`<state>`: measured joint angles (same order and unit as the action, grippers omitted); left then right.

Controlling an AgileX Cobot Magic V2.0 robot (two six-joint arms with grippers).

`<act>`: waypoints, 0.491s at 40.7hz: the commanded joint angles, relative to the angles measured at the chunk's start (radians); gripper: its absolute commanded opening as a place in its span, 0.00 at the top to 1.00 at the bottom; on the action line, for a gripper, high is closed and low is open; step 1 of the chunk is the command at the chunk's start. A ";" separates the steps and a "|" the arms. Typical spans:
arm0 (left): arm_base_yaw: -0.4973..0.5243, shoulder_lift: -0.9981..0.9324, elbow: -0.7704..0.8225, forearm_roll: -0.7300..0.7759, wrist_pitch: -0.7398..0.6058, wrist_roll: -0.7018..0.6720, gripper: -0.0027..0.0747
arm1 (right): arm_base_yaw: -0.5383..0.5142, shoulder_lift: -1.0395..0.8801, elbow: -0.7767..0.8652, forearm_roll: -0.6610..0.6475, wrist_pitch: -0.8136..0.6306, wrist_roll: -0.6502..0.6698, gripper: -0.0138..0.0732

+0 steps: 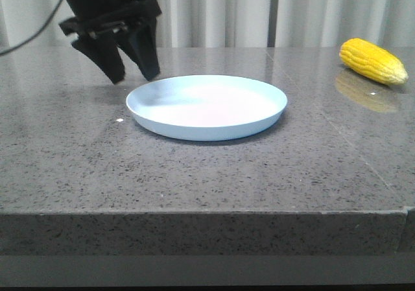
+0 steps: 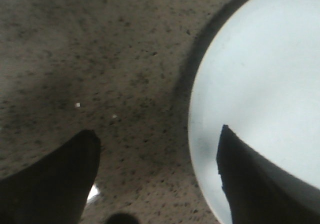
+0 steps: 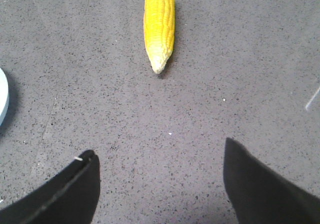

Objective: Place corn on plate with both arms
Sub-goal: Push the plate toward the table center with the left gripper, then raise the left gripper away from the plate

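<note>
The pale blue-white plate (image 1: 206, 106) lies in the middle of the grey stone table. The yellow corn (image 1: 373, 61) lies on the table at the far right, well apart from the plate. My left gripper (image 1: 135, 76) hangs open and empty well above the table at the plate's far left rim. In the left wrist view (image 2: 157, 136) one finger is over the plate (image 2: 260, 89), the other over bare table. My right gripper (image 3: 159, 154) is open and empty above bare table, with the corn (image 3: 159, 22) ahead of it, pale tip toward the gripper. The right gripper is out of the front view.
The table's front edge (image 1: 194, 214) runs across the near side. Curtains (image 1: 259, 12) hang behind the table. A sliver of the plate's rim (image 3: 2, 102) shows at the edge of the right wrist view.
</note>
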<state>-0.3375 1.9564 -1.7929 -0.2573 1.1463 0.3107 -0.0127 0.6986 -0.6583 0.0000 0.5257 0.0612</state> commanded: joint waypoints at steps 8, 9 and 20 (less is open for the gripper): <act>-0.109 -0.231 -0.030 0.271 -0.005 -0.150 0.33 | 0.000 0.002 -0.028 -0.013 -0.078 -0.011 0.22; -0.123 -0.251 -0.028 0.289 -0.003 -0.166 0.33 | 0.000 0.002 -0.028 -0.013 -0.078 -0.011 0.22; -0.271 -0.519 0.170 0.337 -0.113 -0.219 0.33 | 0.000 0.002 -0.028 -0.013 -0.078 -0.011 0.22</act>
<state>-0.5792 1.5487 -1.6546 0.0639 1.1134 0.1162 -0.0127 0.6986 -0.6583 0.0000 0.5257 0.0612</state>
